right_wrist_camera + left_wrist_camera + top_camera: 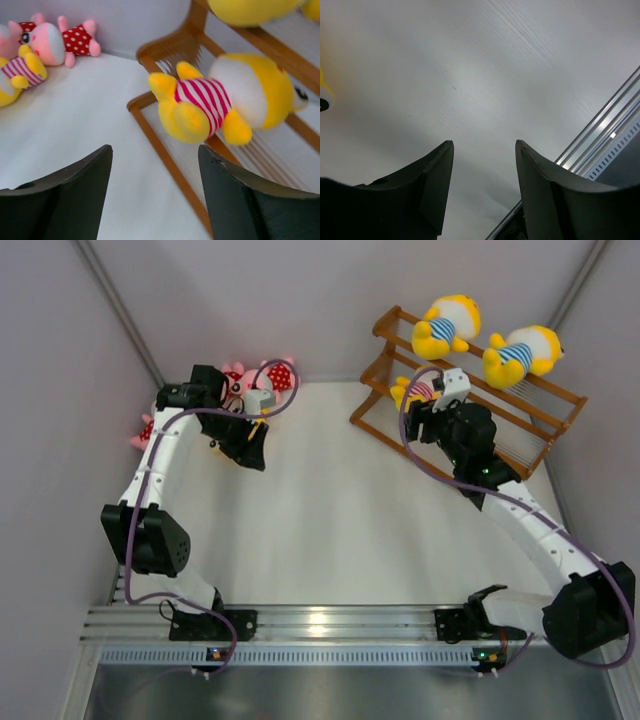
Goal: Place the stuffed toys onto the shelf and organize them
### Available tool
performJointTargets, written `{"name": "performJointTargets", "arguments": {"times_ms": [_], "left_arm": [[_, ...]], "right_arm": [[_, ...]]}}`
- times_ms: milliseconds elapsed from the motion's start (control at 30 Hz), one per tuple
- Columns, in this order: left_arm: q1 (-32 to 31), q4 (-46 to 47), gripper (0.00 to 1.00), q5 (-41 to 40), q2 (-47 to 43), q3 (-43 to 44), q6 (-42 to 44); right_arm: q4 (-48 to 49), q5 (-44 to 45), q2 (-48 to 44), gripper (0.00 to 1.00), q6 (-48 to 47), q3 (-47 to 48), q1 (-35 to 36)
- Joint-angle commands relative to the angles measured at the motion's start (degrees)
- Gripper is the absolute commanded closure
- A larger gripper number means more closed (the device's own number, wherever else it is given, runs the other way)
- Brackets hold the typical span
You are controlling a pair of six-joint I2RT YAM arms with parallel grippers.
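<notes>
- The shelf (520, 430) stands at the far right of the table (330, 530), angled against the corner of the walls.
- 2 yellow toys in blue-striped shirts sit on its top tier, one (445, 327) toward the left end and the other (520, 353) just beside it on the right.
- A pink-striped yellow toy (220, 100) lies on a lower tier with its head to the right in the right wrist view - we cannot tell which tier.
- The right gripper (155, 150) hovers just in front of that toy with its fingers spread wide and nothing between them.
- In the far left corner we see 3 pink toys in red dotted outfits: 2 by the back wall (280, 373) (235, 375) and 1 (143, 430) by the left wall, partly behind the arm.
- A second pink-striped yellow toy (20, 72) lies on the table next to them.
- The left gripper (484, 145) is near that group, fingers parted and holding nothing - only bare table shows between them, with a sliver of yellow at the left edge of its view.
</notes>
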Motion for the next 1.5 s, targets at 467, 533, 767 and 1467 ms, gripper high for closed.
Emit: {"name": "performJointTargets", "arguments": {"times_ms": [467, 533, 767, 1467], "left_arm": [[0.0, 5.4, 0.42, -10.4, -1.5, -5.0, -2.4], [0.0, 5.4, 0.42, -10.6, -1.8, -4.8, -2.0], [0.0, 5.4, 0.41, -11.4, -2.3, -5.4, -0.9], [0.5, 7.3, 0.42, -12.7, -1.0, -9.1, -0.2]], "right_arm": [[5.0, 18.8, 12.0, 0.41, 33.6, 1.4, -1.5], [4.4, 19.7, 13.5, 0.48, 34.6, 2.8, -2.0], [7.4, 22.4, 16.4, 0.73, 34.0, 4.3, -3.2], [6.3, 23.1, 14.8, 0.7, 38.3, 3.1, -4.9]]}}
